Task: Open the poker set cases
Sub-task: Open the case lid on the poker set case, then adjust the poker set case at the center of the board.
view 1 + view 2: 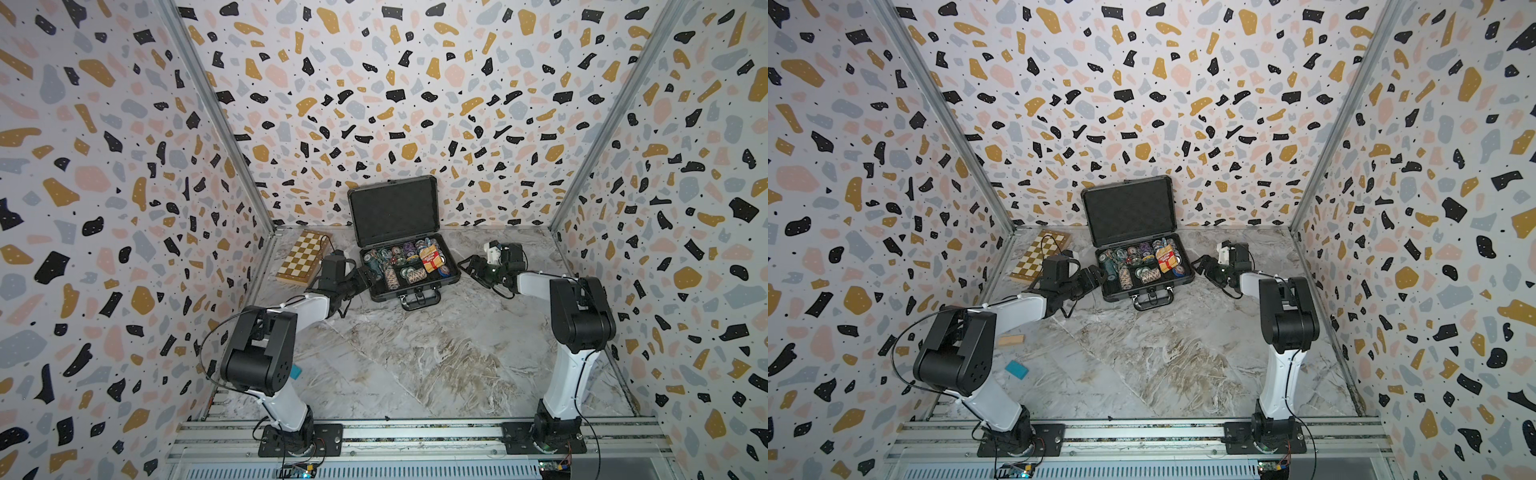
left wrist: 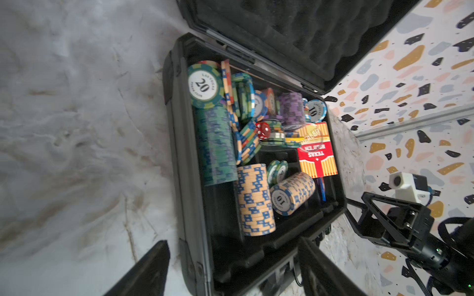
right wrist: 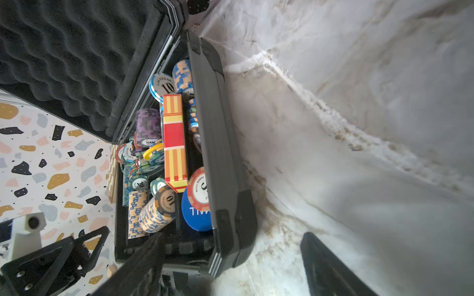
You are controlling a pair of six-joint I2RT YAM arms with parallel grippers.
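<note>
The poker set case [image 1: 395,212] [image 1: 1129,214] stands open at the back of the table, its foam-lined lid upright against the rear wall. Its handle [image 1: 419,300] faces the front. Colourful poker chips [image 2: 218,143] and a red card box [image 2: 316,153] fill the base. My left gripper [image 1: 365,276] [image 2: 234,243] is open by the case's front left corner, with one finger outside the case wall [image 2: 179,153]. My right gripper [image 1: 467,266] [image 3: 233,235] is open by the front right corner [image 3: 241,230], and holds nothing.
A tan checkered chessboard box [image 1: 303,257] [image 1: 1040,259] lies shut at the back left, just behind my left wrist. A small wooden block [image 1: 1010,340] and a teal piece [image 1: 1016,369] lie beside my left arm. Patterned walls close three sides.
</note>
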